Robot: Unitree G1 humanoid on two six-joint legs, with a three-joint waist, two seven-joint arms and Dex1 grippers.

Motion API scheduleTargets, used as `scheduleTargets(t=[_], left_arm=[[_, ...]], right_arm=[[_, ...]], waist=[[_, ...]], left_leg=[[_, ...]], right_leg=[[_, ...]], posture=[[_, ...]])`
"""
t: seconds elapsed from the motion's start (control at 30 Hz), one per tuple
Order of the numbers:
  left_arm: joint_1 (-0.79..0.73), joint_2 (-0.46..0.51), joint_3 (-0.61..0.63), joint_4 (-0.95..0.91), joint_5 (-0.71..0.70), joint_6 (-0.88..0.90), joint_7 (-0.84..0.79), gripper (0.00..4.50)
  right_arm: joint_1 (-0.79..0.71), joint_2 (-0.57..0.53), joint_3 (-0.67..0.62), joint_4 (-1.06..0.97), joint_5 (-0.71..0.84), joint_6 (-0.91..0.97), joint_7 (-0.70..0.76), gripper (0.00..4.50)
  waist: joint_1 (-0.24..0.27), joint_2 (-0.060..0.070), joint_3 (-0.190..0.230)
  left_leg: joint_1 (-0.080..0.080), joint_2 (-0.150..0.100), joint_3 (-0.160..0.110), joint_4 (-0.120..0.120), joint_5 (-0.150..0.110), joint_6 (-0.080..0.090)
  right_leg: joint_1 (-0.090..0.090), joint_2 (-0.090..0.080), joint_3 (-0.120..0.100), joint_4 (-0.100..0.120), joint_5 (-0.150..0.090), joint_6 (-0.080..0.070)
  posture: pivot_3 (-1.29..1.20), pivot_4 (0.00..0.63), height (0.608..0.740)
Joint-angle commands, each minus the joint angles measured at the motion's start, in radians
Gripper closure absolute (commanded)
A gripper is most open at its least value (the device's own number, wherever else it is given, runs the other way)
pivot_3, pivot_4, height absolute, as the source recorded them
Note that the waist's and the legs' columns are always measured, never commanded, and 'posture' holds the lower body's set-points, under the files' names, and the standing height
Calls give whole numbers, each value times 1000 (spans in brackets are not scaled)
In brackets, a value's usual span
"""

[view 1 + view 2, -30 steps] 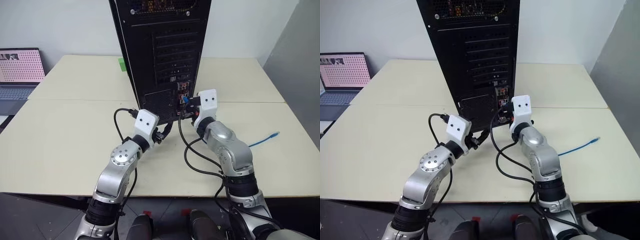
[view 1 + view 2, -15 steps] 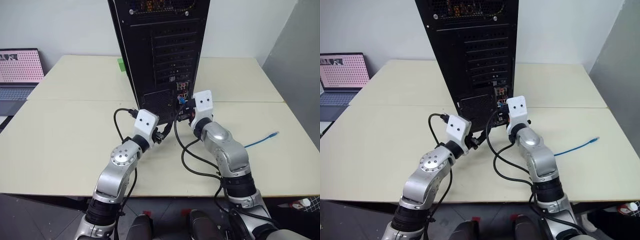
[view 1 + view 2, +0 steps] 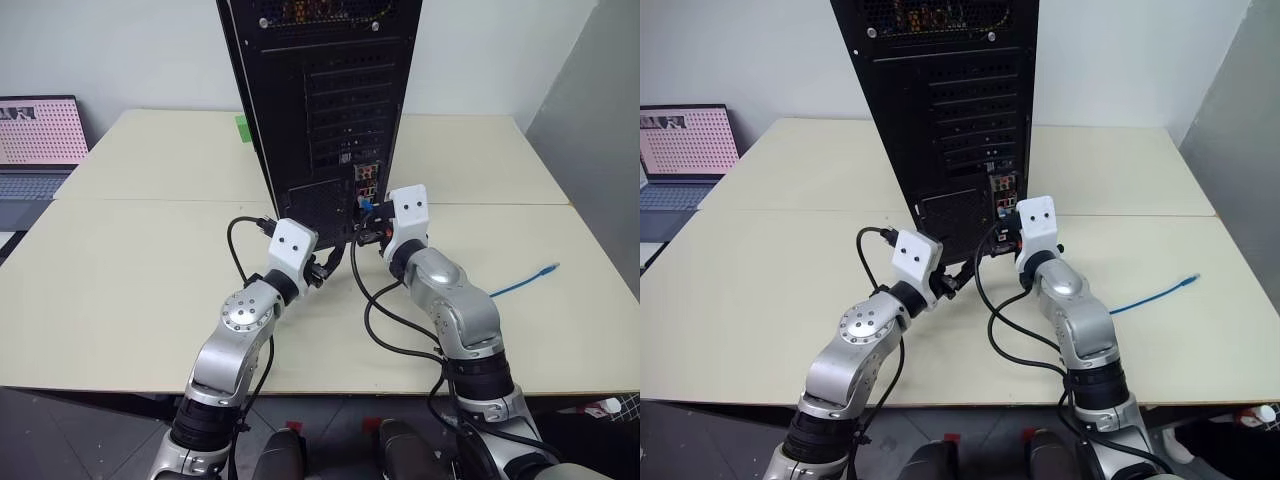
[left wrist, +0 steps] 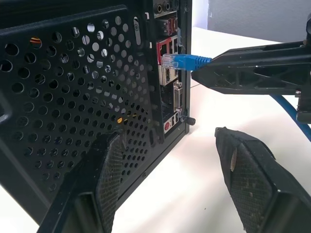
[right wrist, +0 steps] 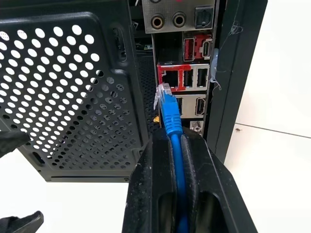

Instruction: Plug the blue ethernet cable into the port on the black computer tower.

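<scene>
The right hand has moved slightly lower, clenched on the thin blue ethernet cable; left hand still open. Its clear plug sits just below the small square port of the tall black metal computer tower, so pushing now may jam it.

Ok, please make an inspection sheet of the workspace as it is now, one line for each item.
Surface: cream table, two tops joined.
Job's things: black computer tower upright; blue ethernet cable with plug just short of the port, not inserted; far end lies on table.
Clutter: green object beside tower.
Grippers: right gripper shut on the cable; left gripper open by the tower's lower corner, holding nothing.
Cables: black arm cables looping over table.
Surroundings: laptop at left, white wall.
</scene>
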Motion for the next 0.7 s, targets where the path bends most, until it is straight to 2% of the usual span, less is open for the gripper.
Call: scheduleTargets(t=[0.03,0.7], left_arm=[[-2,-1,10,-26,8,-21,0,1390],[2,-6,12,-32,17,-18,0,1390]], right_arm=[[-20,8,-11,-40,-3,-21,-9,4500],[-39,6,-13,13,-10,-58,-21,4500]], waist=[[0,0,0],[0,0,0]], left_leg=[[0,0,0,0,0,0],[0,0,0,0,0,0]], right_leg=[[0,0,0,0,0,0],[0,0,0,0,0,0]], posture=[[0,150,740],[0,150,740]])
